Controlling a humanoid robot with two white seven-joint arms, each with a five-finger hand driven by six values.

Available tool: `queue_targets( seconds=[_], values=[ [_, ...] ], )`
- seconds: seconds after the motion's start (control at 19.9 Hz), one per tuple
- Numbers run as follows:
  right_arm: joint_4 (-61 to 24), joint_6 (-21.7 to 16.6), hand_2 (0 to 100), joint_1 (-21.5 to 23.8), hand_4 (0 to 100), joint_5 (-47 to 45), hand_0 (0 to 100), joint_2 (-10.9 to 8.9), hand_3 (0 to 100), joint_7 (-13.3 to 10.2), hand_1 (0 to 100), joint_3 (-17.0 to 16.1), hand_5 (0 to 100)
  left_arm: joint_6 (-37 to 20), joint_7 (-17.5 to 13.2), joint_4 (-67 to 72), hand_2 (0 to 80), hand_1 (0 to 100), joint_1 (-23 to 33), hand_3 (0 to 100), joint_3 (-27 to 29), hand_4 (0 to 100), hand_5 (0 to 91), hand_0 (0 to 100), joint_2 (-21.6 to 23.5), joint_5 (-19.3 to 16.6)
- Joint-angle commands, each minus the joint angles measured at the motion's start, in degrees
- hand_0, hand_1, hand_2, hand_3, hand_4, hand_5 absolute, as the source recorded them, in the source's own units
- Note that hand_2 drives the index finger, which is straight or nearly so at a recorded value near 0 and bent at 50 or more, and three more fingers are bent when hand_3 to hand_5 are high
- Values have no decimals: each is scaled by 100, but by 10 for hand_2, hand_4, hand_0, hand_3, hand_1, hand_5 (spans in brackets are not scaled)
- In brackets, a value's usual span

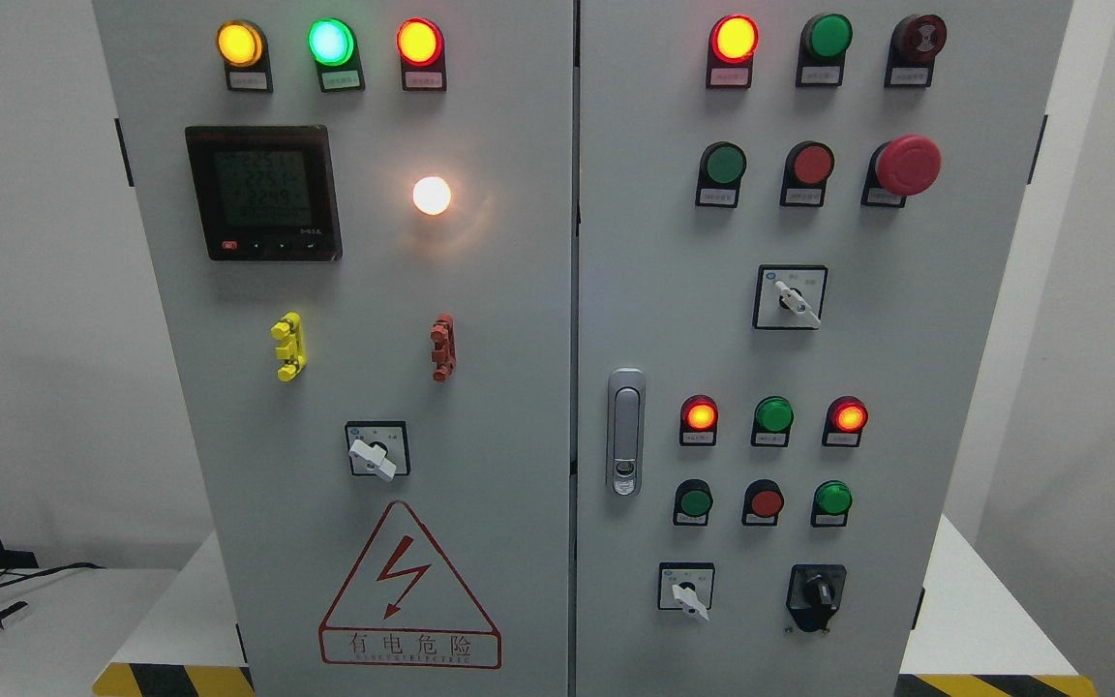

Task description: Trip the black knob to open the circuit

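Black knob [816, 592] sits at the bottom right of the cabinet's right door [954, 387], pointer roughly upright, just right of a white selector switch [686, 590]. No hand or arm in frame, so hand state and hand-relative positions can't be told. Above the knob: a row of green, red, green pushbuttons, then lit red, green, red lamps. Red mushroom stop button [906, 165] upper right. Door latch [625, 431] at the right door's left edge. Left door [519, 387] carries a digital meter [262, 192], a lit white lamp [432, 196] and a high-voltage warning triangle [409, 586].
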Motion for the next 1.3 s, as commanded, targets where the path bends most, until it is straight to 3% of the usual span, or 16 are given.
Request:
queue_targets(
  seconds=[0.0, 0.35, 0.5, 0.65, 0.8, 0.95, 1.15, 1.25],
  values=[
    [5, -4, 199, 7, 149, 3, 278, -14, 266, -1, 444, -61, 121, 2, 2, 0, 0, 389, 0, 0, 0, 0, 0, 120, 4, -176],
    [-144, -4, 199, 111, 150, -5, 279, -84, 266, -1, 444, -61, 124, 2, 2, 0, 0, 389, 0, 0, 0, 0, 0, 120, -5, -176],
    [-1082, 58, 199, 673, 152, -23, 279, -303, 267, 34, 444, -53, 127, 2, 2, 0, 0, 389, 0, 0, 0, 0, 0, 120, 4, -176],
    [-2171, -3, 200, 1261, 163, -67, 280, -584, 271, 341, 444, -26, 146, 2, 2, 0, 0, 389, 0, 0, 0, 0, 0, 120, -5, -176],
    [-3428, -74, 207, 1956, 179, -93, 283, -813, 282, 377, 446, -105, 165, 2, 2, 0, 0, 389, 0, 0, 0, 0, 0, 120, 4, -176],
    [-4553, -468, 216, 2615, 200, -452, 287, -910, 295, 403, 450, -105, 185, 2, 2, 0, 0, 389, 0, 0, 0, 0, 0, 120, 4, -176],
    [-6012, -1285, 229, 3678, 247, -875, 295, -1182, 332, 877, 468, -166, 230, 2, 2, 0, 0, 389, 0, 0, 0, 0, 0, 120, 4, -176],
    [-6479, -1645, 237, 4100, 267, -884, 300, -1183, 349, 931, 481, -394, 247, 2, 2, 0, 0, 389, 0, 0, 0, 0, 0, 120, 4, -176]
  ],
)
